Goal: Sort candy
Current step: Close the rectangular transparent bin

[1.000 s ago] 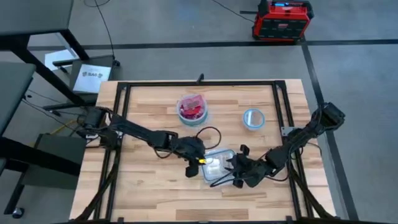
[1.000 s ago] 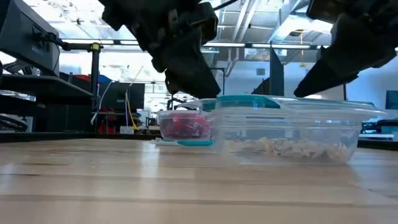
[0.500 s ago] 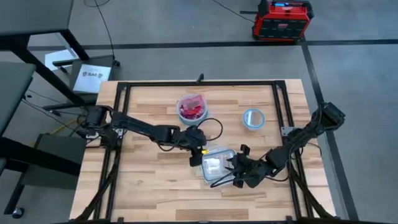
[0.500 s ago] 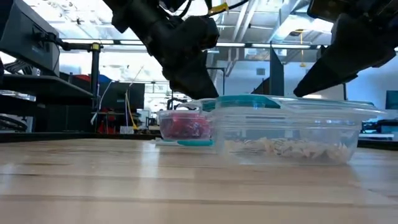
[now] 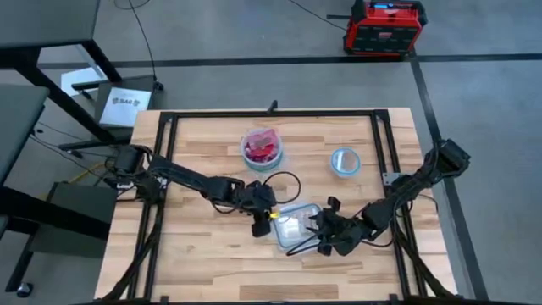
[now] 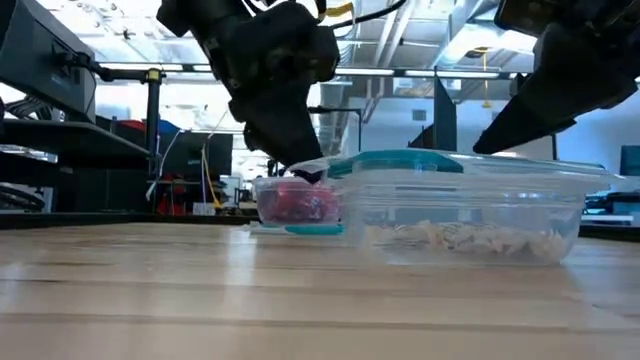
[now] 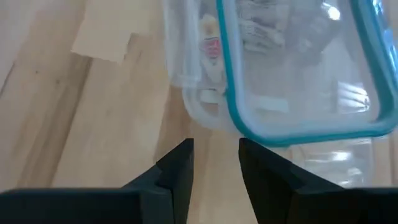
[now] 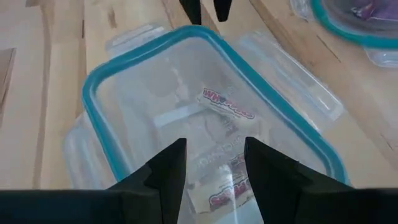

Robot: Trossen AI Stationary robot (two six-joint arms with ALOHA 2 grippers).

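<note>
The left end effector had been drawn back toward the far-left corner of the clear rectangular plastic tub with the teal rim, where it was held just outside the wall, fingers parted and empty. The whitish-silver wrapped candy was seen lying inside the tub on the light wooden worktop. The right end effector was poised over the tub's opposite side, likewise released.
</note>
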